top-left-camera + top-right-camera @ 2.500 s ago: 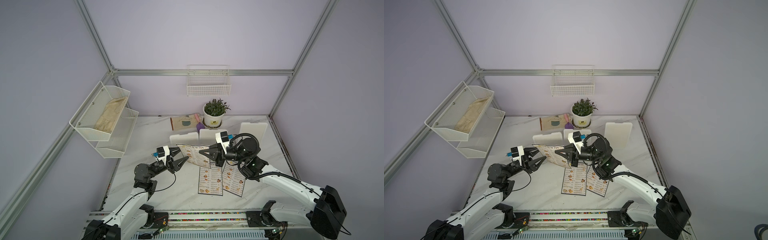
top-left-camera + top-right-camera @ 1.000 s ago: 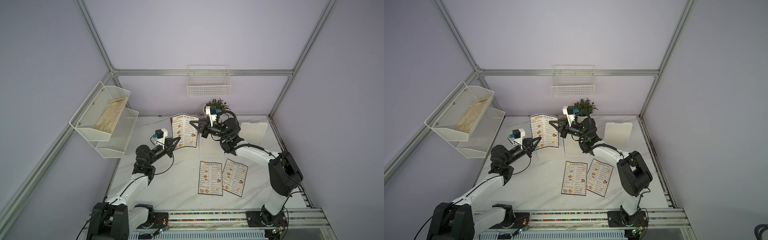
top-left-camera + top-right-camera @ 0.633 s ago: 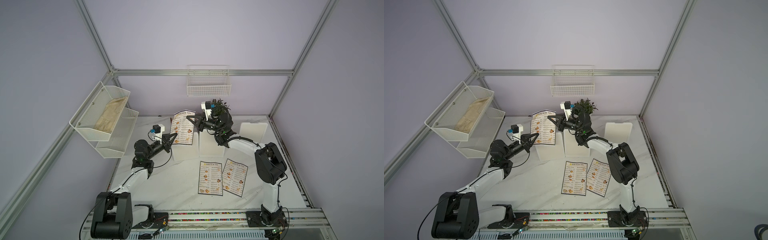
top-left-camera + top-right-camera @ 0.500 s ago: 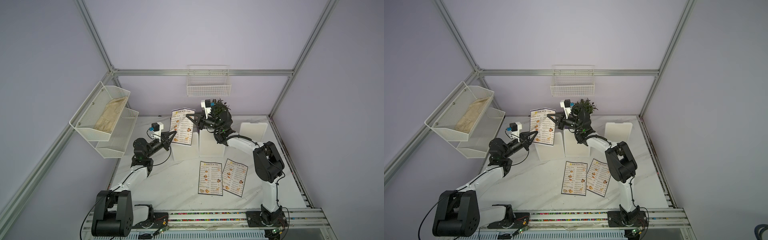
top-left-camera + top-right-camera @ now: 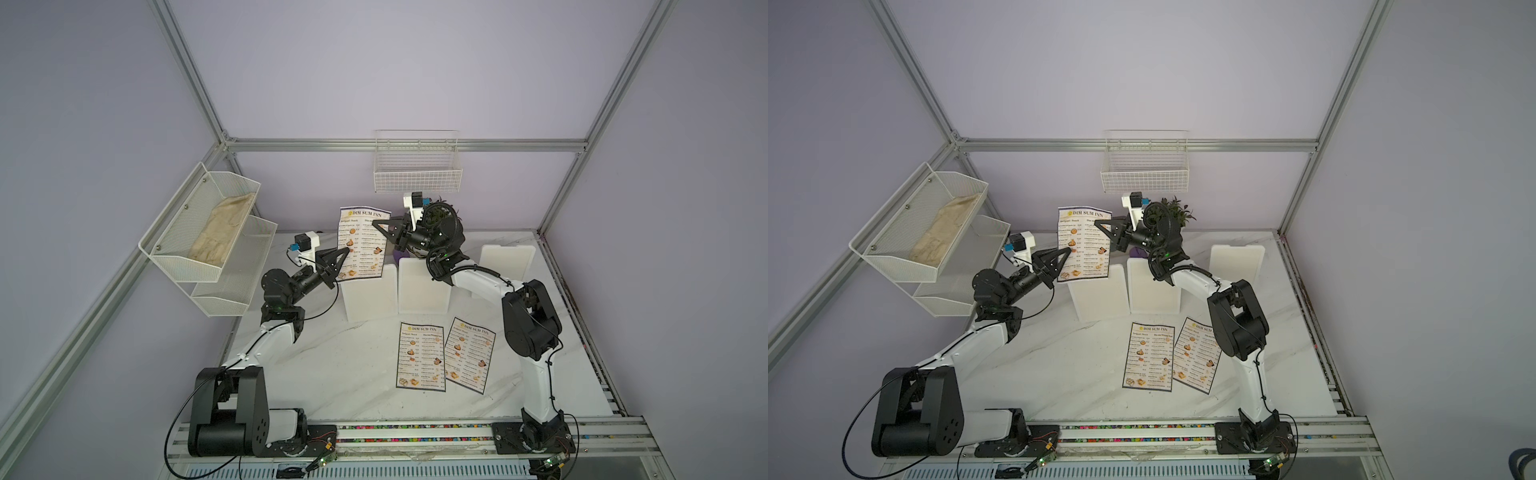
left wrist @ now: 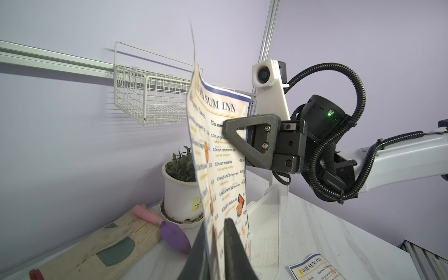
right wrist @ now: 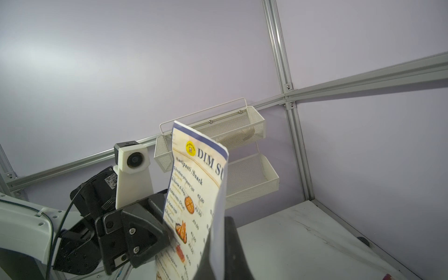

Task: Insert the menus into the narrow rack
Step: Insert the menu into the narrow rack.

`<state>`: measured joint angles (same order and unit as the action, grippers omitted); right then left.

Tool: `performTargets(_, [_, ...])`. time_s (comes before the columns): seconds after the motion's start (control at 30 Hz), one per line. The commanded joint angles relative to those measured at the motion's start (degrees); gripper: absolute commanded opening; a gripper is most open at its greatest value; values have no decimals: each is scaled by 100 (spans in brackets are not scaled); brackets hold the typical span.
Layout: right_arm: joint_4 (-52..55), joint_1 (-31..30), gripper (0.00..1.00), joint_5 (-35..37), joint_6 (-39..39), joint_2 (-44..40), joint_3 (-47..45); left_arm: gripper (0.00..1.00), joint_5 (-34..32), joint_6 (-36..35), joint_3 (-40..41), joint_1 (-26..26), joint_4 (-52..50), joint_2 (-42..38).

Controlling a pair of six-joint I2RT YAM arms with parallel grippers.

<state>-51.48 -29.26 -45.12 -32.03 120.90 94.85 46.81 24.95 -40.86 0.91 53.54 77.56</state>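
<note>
Beige cloth (image 6: 80, 249) behind the menu (image 6: 225, 169) shows clearly only in left wrist view.

The left wrist view cuts off the left claw (image 6: 215, 224), so whether its fingers (image 6: 232, 247) pinch the menu (image 6: 225, 169) or stand just off it cannot be told. The sheet's edge nearest that claw is blurred, and the sheet hides part of the potted plant (image 6: 179, 189) beyond. The right wrist view crops the right claw (image 7: 218, 226) likewise. In both top views the menu's small print cannot be read.
</note>
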Motion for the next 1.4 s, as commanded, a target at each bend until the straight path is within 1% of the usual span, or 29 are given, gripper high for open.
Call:
performTargets(0.0, [-309, 49, 0, 95, -274, 133, 252, 13, 133, 223, -353, 80, 361, 185])
performTargets(0.1, [-345, 69, 0, 160, -321, 162, 299, 13, 199, 404, -403, 136, 578, 285])
performTargets(0.13, [-350, 78, 0, 187, -330, 162, 308, 13, 226, 481, -421, 159, 655, 514])
performTargets(0.37, [-345, 96, 0, 241, -443, 205, 525, 13, 523, 892, -555, 245, 1172, 887])
performTargets(0.43, [-345, 95, 0, 239, -468, 241, 586, 9, 591, 970, -572, 254, 1296, 960])
performTargets(0.53, [-343, 95, 0, 232, -479, 267, 622, 0, 610, 1083, -598, 285, 1443, 1052])
performTargets(0.77, [-412, 95, 0, 232, -488, 308, 584, 0, 742, 1405, -642, 356, 1971, 1165])
performTargets(1.37, [-309, 95, 0, 251, -759, 313, 629, 0, 766, 1591, -665, 437, 2046, 1140])
